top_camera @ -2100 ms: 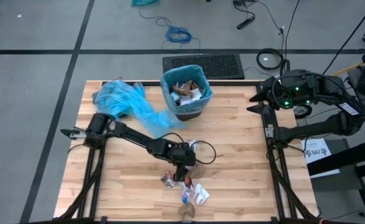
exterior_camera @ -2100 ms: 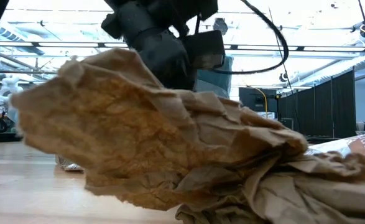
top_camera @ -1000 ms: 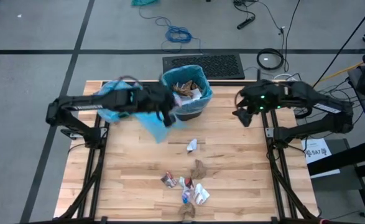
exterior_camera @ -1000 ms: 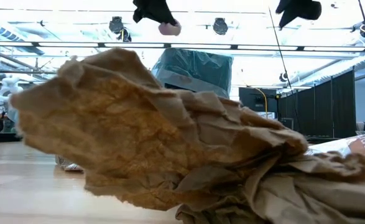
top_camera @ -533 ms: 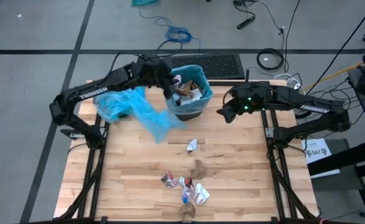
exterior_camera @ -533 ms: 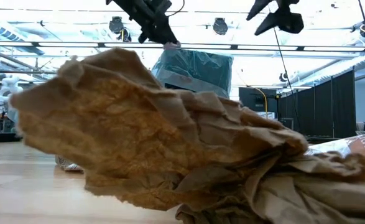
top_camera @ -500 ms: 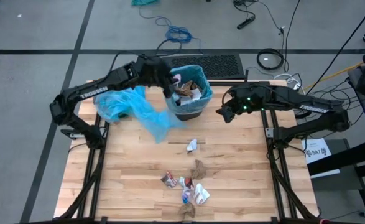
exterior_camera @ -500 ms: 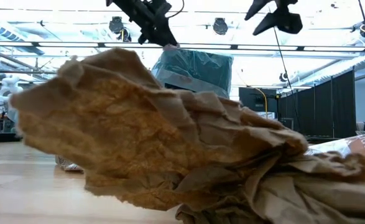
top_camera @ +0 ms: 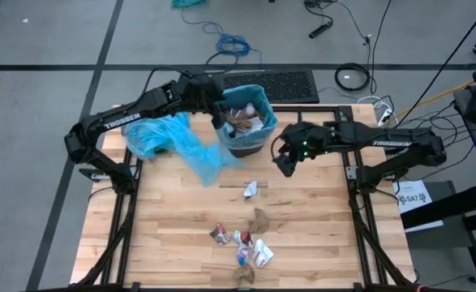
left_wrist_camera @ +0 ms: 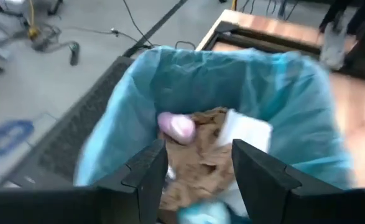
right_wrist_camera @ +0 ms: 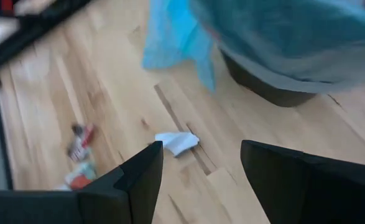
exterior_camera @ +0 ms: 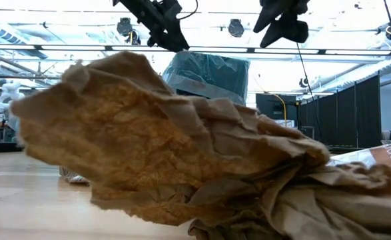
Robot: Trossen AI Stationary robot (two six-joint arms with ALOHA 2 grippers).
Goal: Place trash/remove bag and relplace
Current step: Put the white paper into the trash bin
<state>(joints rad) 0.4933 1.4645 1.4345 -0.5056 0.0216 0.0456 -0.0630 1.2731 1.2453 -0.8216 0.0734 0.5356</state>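
Left end effector [left_wrist_camera: 194, 171] fingers apart right over the blue-lined dark bin [top_camera: 243, 122], small pink wad [left_wrist_camera: 176, 127] already inside. Right end effector [right_wrist_camera: 198, 171] part open above the white paper scrap [right_wrist_camera: 177, 142] on the wooden worktop [top_camera: 319, 235]; best to drop straight down, then pinch.

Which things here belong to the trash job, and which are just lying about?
Job: lined bin, pink scrap in it, white scrap, scrap pile, spare blue bag.
Lying about: black mat, blue cable, both on the floor.

bin [top_camera: 245, 122] blocks rear, scraps [top_camera: 246, 243] front
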